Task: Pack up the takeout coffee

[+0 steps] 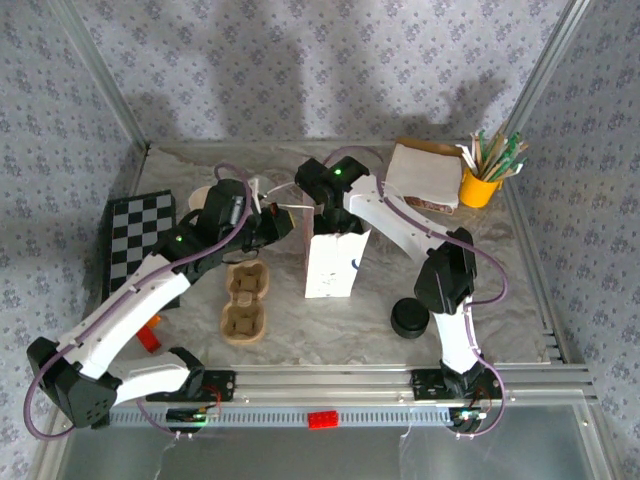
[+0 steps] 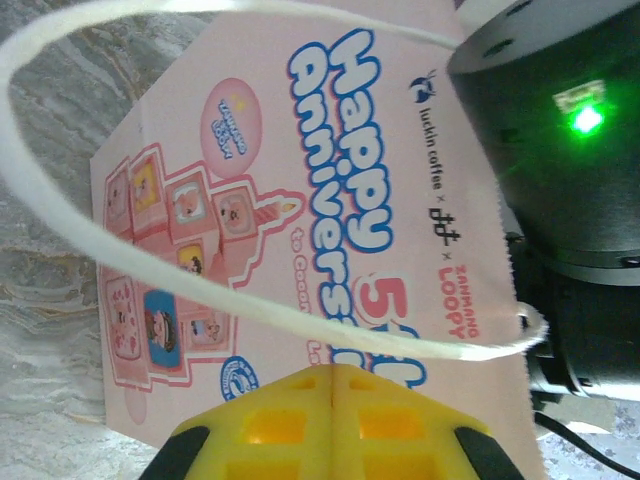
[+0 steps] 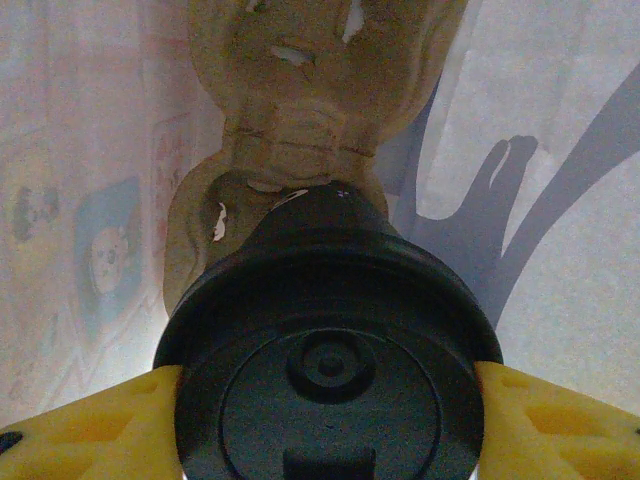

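The white paper bag (image 1: 330,265) stands upright mid-table. My right gripper (image 1: 328,207) reaches down into its open top. In the right wrist view, the right gripper (image 3: 330,372) is shut on the takeout coffee (image 3: 330,330). Its yellow fingers (image 3: 120,420) press both sides of the round black lid. Just beneath the cup, a brown pulp carrier (image 3: 300,90) lies on the bag's floor. My left gripper (image 1: 272,226) is at the bag's upper left, and this left gripper (image 2: 333,368) is shut, tips together. The bag's white handle loop (image 2: 250,312) runs just past them, before the pink printed side (image 2: 300,200).
A second pulp carrier (image 1: 245,300) lies on the table left of the bag. A black round lid or lidded cup (image 1: 408,318) sits front right. A checkered board (image 1: 138,235) is far left. A yellow holder of sticks (image 1: 480,185) and a napkin stack (image 1: 425,175) stand at the back right.
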Controlling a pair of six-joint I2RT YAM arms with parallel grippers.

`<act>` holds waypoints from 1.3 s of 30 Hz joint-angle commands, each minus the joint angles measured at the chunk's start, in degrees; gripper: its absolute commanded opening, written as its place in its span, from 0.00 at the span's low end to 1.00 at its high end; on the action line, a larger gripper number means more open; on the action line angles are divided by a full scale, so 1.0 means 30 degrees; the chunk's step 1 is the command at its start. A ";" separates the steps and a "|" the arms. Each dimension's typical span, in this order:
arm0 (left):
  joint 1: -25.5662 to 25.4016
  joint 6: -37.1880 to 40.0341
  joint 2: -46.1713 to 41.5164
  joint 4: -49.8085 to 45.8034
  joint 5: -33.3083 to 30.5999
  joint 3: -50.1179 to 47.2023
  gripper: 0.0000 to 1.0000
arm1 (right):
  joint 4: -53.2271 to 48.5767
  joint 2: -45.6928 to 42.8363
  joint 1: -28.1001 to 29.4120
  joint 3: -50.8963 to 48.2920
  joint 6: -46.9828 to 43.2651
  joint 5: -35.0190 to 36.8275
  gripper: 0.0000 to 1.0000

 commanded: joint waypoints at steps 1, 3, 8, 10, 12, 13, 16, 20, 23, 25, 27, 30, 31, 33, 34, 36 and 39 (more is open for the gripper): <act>0.0198 0.0228 -0.0299 0.0001 0.0369 -0.0226 0.00 | -0.0136 -0.0740 -0.0054 -0.0195 -0.0021 0.0270 0.54; 0.0206 0.0236 -0.0227 0.0013 0.0367 -0.0288 0.00 | -0.0065 -0.0816 -0.0077 -0.0192 -0.0029 0.0216 0.54; 0.0286 0.0299 -0.0108 0.0068 0.0362 -0.0325 0.00 | 0.0053 -0.1065 -0.0064 -0.0143 0.0064 -0.0061 0.53; 0.0305 0.0280 -0.0027 0.0101 0.0474 -0.0332 0.00 | 0.0053 -0.1095 -0.0045 0.0078 0.0059 -0.0187 0.53; 0.0300 0.0266 0.0038 0.0115 0.0519 -0.0340 0.00 | -0.0117 -0.1023 0.0013 0.0373 0.0098 -0.0172 0.53; 0.0290 0.0265 0.0051 0.0143 0.0562 -0.0320 0.00 | -0.0181 -0.0964 0.0047 0.0514 0.0108 -0.0222 0.53; 0.0318 0.0273 0.0096 0.0202 0.0548 -0.0370 0.00 | -0.0016 -0.0864 0.0051 0.0511 0.0136 -0.0649 0.53; 0.0356 0.0201 0.0196 0.0293 0.0566 -0.0435 0.00 | 0.0672 -0.0802 -0.0027 -0.0047 0.0136 -0.1194 0.53; 0.0346 0.0167 0.0272 0.0276 0.0551 -0.0508 0.00 | 0.1113 -0.0743 -0.0194 -0.0619 0.0133 -0.1311 0.53; 0.0390 0.0168 0.0245 0.0239 0.0559 -0.0508 0.00 | 0.1383 -0.0772 -0.0253 -0.1012 0.0132 -0.1317 0.53; 0.0375 0.0160 0.0211 0.0203 0.0483 -0.0538 0.00 | 0.1548 -0.0802 -0.0364 -0.1358 0.0147 -0.1374 0.53; 0.0420 0.0163 0.0242 0.0202 0.0507 -0.0506 0.00 | 0.1627 -0.0805 -0.0541 -0.1681 0.0137 -0.1395 0.53; 0.0409 0.0142 0.0271 0.0230 0.0497 -0.0504 0.00 | 0.1706 -0.0826 -0.0549 -0.1810 0.0123 -0.1344 0.53; 0.0420 0.0141 0.0321 0.0231 0.0558 -0.0466 0.00 | 0.1824 -0.0861 -0.0625 -0.1933 0.0137 -0.1510 0.53; 0.0417 0.0134 0.0331 0.0231 0.0560 -0.0475 0.00 | 0.1838 -0.0861 -0.0641 -0.1937 0.0137 -0.1589 0.53; 0.0419 0.0057 0.0360 0.0257 0.0668 -0.0466 0.00 | 0.1812 -0.0831 -0.0692 -0.1795 0.0133 -0.1779 0.53; 0.0404 -0.0046 0.0270 0.0380 0.1034 -0.0450 0.00 | 0.1631 -0.0803 -0.0667 -0.1532 0.0113 -0.1797 0.53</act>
